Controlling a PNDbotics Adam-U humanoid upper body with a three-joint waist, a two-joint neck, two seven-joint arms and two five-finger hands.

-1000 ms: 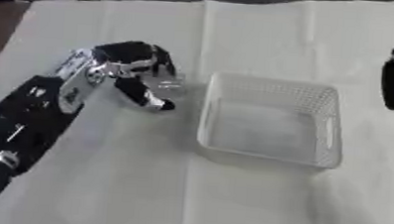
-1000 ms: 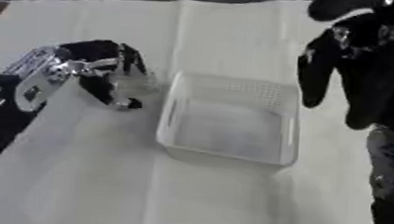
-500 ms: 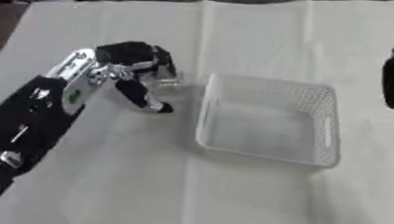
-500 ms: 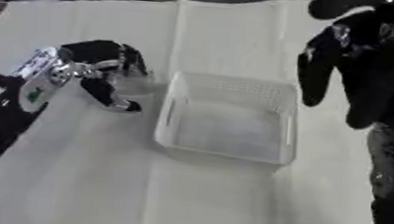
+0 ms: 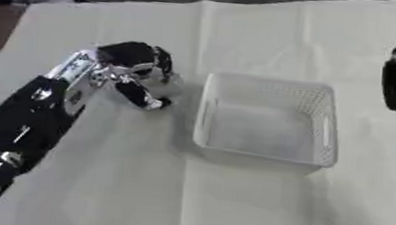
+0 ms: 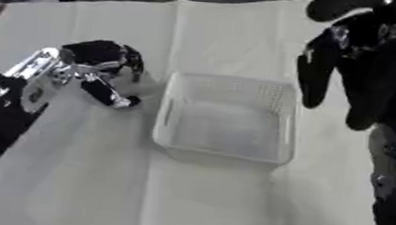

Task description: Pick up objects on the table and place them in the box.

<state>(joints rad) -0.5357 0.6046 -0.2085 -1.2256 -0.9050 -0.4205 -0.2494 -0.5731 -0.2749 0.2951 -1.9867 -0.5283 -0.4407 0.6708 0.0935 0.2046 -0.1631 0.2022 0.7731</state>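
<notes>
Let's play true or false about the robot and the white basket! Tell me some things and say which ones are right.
1. The white basket has nothing in it. True.
2. The left robot hand is inside the basket. False: it is on the cloth beside the basket's left wall.
3. The right robot hand rests flat on the table. False: it is held up, clear of the table.
4. The table is covered by a white cloth. True.

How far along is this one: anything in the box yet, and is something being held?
Nothing looks done: the white box appears empty. In hand: the left robot hand sits on the cloth just left of the box, fingers curled round a pale, hard-to-make-out object. Left to do: lift it over the rim and release. The right robot hand is held open to the right of the box, idle. No other objects show on the table.
</notes>
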